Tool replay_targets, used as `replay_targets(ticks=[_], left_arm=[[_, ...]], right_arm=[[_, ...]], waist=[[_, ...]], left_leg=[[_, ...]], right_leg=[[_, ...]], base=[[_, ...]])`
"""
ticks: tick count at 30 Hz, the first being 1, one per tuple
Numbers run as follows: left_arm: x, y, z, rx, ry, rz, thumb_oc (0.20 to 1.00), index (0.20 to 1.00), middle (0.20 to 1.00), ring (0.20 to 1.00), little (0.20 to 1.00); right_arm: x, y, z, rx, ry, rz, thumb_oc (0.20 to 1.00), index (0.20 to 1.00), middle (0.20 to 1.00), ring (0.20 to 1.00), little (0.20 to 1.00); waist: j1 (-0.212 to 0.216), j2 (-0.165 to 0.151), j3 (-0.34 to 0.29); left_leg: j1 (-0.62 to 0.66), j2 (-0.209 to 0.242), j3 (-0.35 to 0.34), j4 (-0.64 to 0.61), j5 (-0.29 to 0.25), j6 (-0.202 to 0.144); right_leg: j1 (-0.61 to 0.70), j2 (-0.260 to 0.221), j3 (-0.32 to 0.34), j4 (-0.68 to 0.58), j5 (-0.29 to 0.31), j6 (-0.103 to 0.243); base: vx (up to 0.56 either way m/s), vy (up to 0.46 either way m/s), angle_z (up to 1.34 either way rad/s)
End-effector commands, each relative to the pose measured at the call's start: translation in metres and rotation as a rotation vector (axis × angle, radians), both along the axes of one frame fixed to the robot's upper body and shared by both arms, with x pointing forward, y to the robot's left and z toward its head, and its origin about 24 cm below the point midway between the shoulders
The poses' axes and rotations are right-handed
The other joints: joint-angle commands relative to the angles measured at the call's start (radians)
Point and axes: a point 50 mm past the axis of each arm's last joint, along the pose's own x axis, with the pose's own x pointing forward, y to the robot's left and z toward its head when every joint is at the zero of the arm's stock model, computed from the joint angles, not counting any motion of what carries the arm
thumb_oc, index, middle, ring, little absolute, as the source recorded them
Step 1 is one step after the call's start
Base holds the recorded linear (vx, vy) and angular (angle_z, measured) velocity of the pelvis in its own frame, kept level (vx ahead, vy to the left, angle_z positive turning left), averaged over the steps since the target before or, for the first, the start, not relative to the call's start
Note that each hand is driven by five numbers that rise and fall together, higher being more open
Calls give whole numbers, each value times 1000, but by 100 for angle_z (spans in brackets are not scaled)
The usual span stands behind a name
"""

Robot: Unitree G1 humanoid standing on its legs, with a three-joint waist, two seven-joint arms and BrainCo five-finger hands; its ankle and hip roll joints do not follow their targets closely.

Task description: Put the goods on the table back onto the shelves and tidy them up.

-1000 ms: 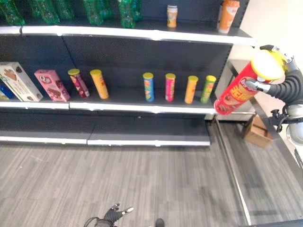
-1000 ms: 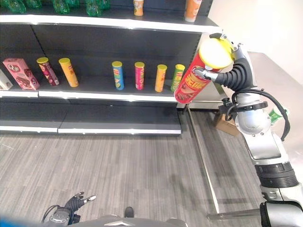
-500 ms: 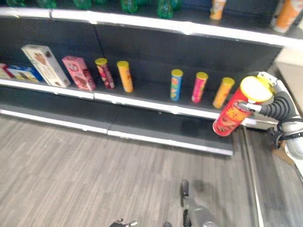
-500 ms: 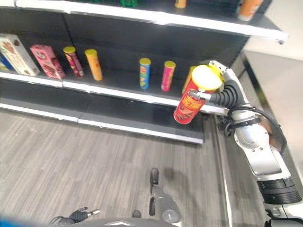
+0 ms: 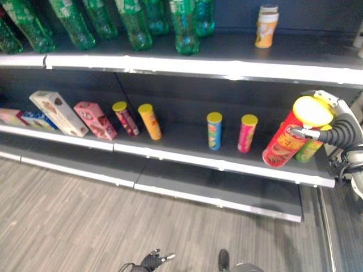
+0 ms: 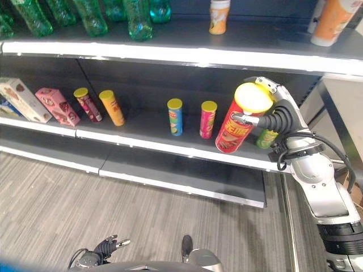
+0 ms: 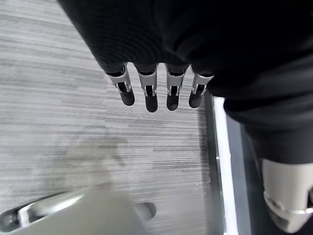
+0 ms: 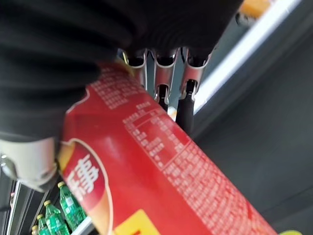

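Note:
My right hand point(image 6: 279, 120) is shut on a tall red chip can point(image 6: 233, 129) with a yellow lid, gripped near its top. The can point(image 5: 280, 144) leans with its base low over the right part of the middle shelf point(image 5: 227, 163), close to the front edge; I cannot tell whether it touches. Right behind it stands a green can point(image 5: 310, 149). In the right wrist view the fingers point(image 8: 164, 81) curl over the red can point(image 8: 161, 176). My left hand point(image 5: 151, 262) hangs low above the floor, fingers point(image 7: 151, 95) straight and holding nothing.
The middle shelf carries a blue can point(image 5: 214, 130), a pink can point(image 5: 246, 133), an orange can point(image 5: 150, 121), a dark red can point(image 5: 123, 118), a pink box point(image 5: 95, 119) and a white box point(image 5: 58, 113). Green bottles point(image 5: 134, 22) and an orange cup point(image 5: 266, 27) stand on the top shelf.
The whole picture has shifted, so the camera has moved and the shelves look nearer. My right hand has carried the red can in over the middle shelf, in front of the cans at its right end.

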Motion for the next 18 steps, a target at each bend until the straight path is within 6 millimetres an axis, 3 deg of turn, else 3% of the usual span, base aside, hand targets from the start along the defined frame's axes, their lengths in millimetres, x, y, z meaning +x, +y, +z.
replay_targets(ticks=[1,2,3,4,5,6,8,11,12,13,14,16,17,18], left_arm=[[0,22,6,80,-16,-32,1000,1000,1000,1000,1000],[-1,22,6,80,-16,-31,1000,1000,1000,1000,1000],[1,23,7,88,-18,-32,1000,1000,1000,1000,1000],[3,23,8,92,-29,-30,1000,1000,1000,1000,1000],[4,24,8,98,-35,-26,1000,1000,1000,1000,1000],[4,24,8,97,-35,-26,1000,1000,1000,1000,1000],[6,23,8,105,-46,-19,1000,1000,1000,1000,1000],[6,23,8,105,-46,-19,1000,1000,1000,1000,1000],[8,23,9,107,-53,-23,1000,1000,1000,1000,1000],[11,23,11,112,-78,-19,1000,1000,1000,1000,1000],[13,22,11,109,-79,-22,1000,1000,1000,1000,1000],[19,22,12,121,-79,-65,1000,1000,1000,1000,1000],[19,22,12,121,-79,-65,1000,1000,1000,1000,1000],[25,25,15,134,-97,-84,1000,1000,1000,1000,1000]], right_arm=[[-5,6,23,-13,-127,45,200,200,200,200,200],[-5,6,23,-13,-127,45,200,200,200,200,200],[-5,8,25,-19,-138,56,200,200,200,200,200],[-3,10,25,-20,-136,64,200,200,200,200,200],[-3,13,26,-21,-139,88,200,200,200,200,200],[-2,13,26,-22,-139,89,200,200,200,200,200],[0,12,26,-48,-126,81,200,200,200,200,200],[0,11,26,-49,-126,81,200,200,200,200,200],[0,12,26,-57,-124,83,200,200,200,200,200],[7,21,26,-82,-97,125,200,200,200,200,200],[9,23,25,-83,-90,133,200,200,200,200,200],[12,23,21,-71,-71,124,200,200,200,200,200],[12,23,21,-71,-71,124,200,200,200,200,200],[17,30,9,-32,-36,141,200,200,200,200,200]], waist=[[26,-41,-30],[28,-42,-30],[31,-44,-27],[32,-39,-30],[33,-20,-32],[33,-18,-32],[31,4,-36],[31,5,-35],[31,9,-36],[53,29,-37],[49,31,-40],[42,32,-54],[43,32,-54],[48,14,-59]], left_leg=[[44,86,79,-358,62,94],[52,85,82,-368,64,94],[48,125,73,-461,83,88],[48,156,53,-549,121,84],[41,220,6,-679,214,56],[48,222,7,-693,220,54],[9,297,-57,-796,329,12],[14,298,-57,-802,332,11],[0,313,-71,-810,346,4],[-33,302,-178,-725,300,-21],[-33,279,-192,-707,271,-22],[-23,240,-173,-711,218,-15],[-23,239,-172,-711,218,-14],[-14,192,-134,-697,177,21]], right_leg=[[-21,-100,12,40,-100,203],[-20,-101,15,40,-101,203],[-17,-117,26,43,-110,209],[-19,-122,39,43,-120,212],[-11,-129,69,39,-136,219],[-11,-126,70,39,-136,218],[19,-159,112,35,-164,237],[21,-158,112,35,-166,237],[30,-170,125,35,-175,245],[56,-241,174,31,-178,286],[53,-265,182,36,-171,293],[47,-323,193,49,-150,321],[47,-323,193,49,-150,322],[11,-376,201,68,-86,329]], base=[[118,79,-28],[93,109,-40],[105,125,-49],[184,290,-46],[135,219,-42],[162,272,-43],[206,356,-41],[72,126,-21],[302,814,-19],[331,964,-19],[315,1007,-54],[136,492,-61],[106,593,-11],[32,520,-7]])
